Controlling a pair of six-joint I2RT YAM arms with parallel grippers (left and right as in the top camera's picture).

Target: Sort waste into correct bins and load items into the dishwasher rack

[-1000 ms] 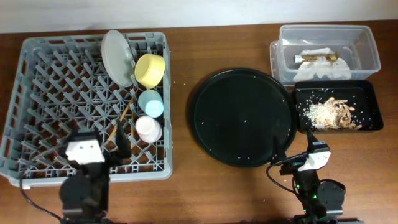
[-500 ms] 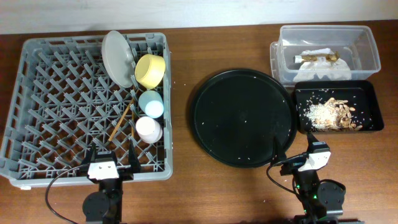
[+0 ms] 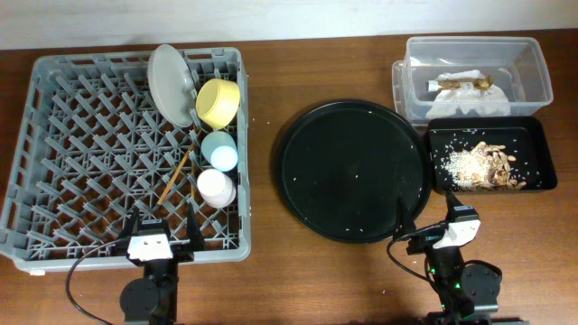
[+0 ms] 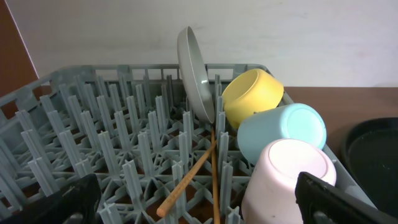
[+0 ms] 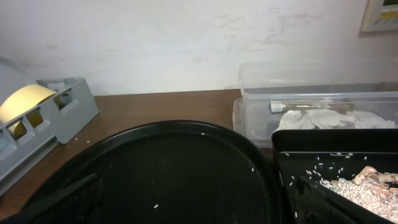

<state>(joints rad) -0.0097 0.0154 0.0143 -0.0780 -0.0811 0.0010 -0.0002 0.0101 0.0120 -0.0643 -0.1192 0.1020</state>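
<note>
Rack [image 3: 54,135] looks loaded; my left claw [image 3: 162,226] and right claw [image 5: 199,205] gape wide, empty. I fear pushing left forward topples the pink cup [image 4: 289,171] just ahead.

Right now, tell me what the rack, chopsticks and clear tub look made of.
Rack: likely moulded plastic, matt grey, uniform pegs and lattice. Chopsticks: probably bare wood, tan and dull. Clear tub: plastic, see-through and glossy; the tissue shows through its wall.
</note>
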